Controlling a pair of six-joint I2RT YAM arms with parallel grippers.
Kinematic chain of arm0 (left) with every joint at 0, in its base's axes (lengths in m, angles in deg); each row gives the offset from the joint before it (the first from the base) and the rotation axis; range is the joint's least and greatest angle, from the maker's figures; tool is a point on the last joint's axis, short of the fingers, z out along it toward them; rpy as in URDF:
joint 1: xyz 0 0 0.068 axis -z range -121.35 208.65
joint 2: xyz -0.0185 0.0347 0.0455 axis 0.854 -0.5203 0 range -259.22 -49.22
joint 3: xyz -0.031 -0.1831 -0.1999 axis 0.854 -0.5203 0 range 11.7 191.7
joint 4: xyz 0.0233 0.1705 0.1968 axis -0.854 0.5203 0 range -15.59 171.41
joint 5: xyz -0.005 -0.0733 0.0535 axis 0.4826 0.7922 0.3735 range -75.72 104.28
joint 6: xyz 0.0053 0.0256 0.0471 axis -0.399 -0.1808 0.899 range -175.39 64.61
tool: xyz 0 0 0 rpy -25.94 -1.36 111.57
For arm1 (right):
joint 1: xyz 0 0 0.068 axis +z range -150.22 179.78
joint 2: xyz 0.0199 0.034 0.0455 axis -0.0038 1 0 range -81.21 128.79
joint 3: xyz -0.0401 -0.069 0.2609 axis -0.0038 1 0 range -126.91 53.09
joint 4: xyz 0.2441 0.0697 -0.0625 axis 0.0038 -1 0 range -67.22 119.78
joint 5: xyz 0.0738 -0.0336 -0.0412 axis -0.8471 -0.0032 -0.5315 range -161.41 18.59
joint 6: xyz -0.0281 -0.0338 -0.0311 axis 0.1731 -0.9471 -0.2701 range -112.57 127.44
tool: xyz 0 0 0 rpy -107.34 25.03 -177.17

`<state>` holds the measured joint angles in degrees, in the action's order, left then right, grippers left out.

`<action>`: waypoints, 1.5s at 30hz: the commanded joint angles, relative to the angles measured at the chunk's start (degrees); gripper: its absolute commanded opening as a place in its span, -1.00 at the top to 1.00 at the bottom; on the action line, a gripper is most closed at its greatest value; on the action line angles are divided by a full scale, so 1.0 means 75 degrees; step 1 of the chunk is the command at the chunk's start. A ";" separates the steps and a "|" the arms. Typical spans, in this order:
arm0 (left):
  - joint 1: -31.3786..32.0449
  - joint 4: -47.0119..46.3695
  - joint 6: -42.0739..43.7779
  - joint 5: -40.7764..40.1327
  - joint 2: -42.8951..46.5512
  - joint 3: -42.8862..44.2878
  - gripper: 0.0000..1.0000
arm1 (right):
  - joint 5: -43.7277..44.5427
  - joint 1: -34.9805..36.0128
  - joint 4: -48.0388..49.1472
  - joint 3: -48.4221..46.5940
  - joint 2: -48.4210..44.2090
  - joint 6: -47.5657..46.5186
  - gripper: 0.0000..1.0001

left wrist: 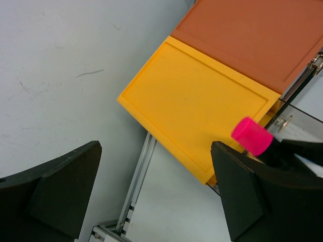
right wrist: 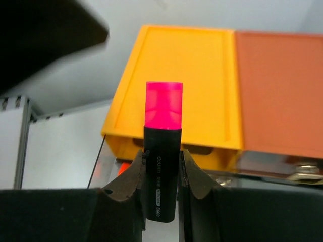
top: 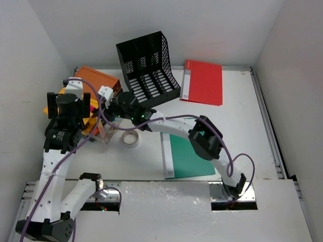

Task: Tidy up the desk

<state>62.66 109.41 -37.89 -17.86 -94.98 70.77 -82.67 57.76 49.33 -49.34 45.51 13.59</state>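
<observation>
White print was seen running lengthwise on the black barrel of the pink-capped highlighter [right wrist: 162, 171] in the right wrist view. Its last part was read as "S600". The letters before it were too small and blurred to be made out. No other writing could be read.

Desk [top: 242, 131]: flat white top, thin raised rim, metal rails along the edges. Lying on it:
- black mesh file rack [top: 147, 63], far centre, open slots facing up
- red folder [top: 203, 82], flat, just beside the rack on its right
- orange-yellow drawer box [top: 96, 78], far-left corner
- tape roll [top: 130, 138], flat, left of centre
- green folder [top: 189, 159] with white spine, near the front edge, apart from the roll
</observation>
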 commanded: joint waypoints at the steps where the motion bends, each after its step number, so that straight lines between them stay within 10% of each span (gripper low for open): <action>1: -0.0066 -0.0296 0.0022 -0.0027 0.0078 0.0023 -0.78 | -0.0665 0.0004 0.0300 -0.0440 0.0401 0.0211 1.00; 11: -0.0066 -0.0296 0.0034 0.0008 0.0042 0.0023 -0.78 | -0.0549 0.0098 0.0264 0.0169 0.0273 0.0082 0.99; 23: -0.0078 -0.0483 0.0268 -0.0167 -0.0145 0.0046 -0.85 | -0.0267 0.0098 0.0077 0.0439 -0.0231 0.0094 0.10; 30: -0.0241 -0.0624 0.0456 0.0265 -0.0823 0.0209 -0.94 | -0.0185 0.0098 0.0265 0.1000 -0.0887 0.0234 0.01; 38: -0.2525 -0.0461 0.0609 0.2667 -0.2252 0.1042 -0.96 | 0.0552 0.0040 0.0440 0.2826 -0.2315 0.0949 0.99; 45: -0.2937 -0.0929 0.0632 0.2856 -0.3015 0.0632 -0.95 | 0.0940 -0.0066 0.0896 0.4094 -0.2388 0.1804 1.00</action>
<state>41.28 105.92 -33.37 0.59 -116.62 76.06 -77.78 57.67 52.45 -21.37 27.82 22.81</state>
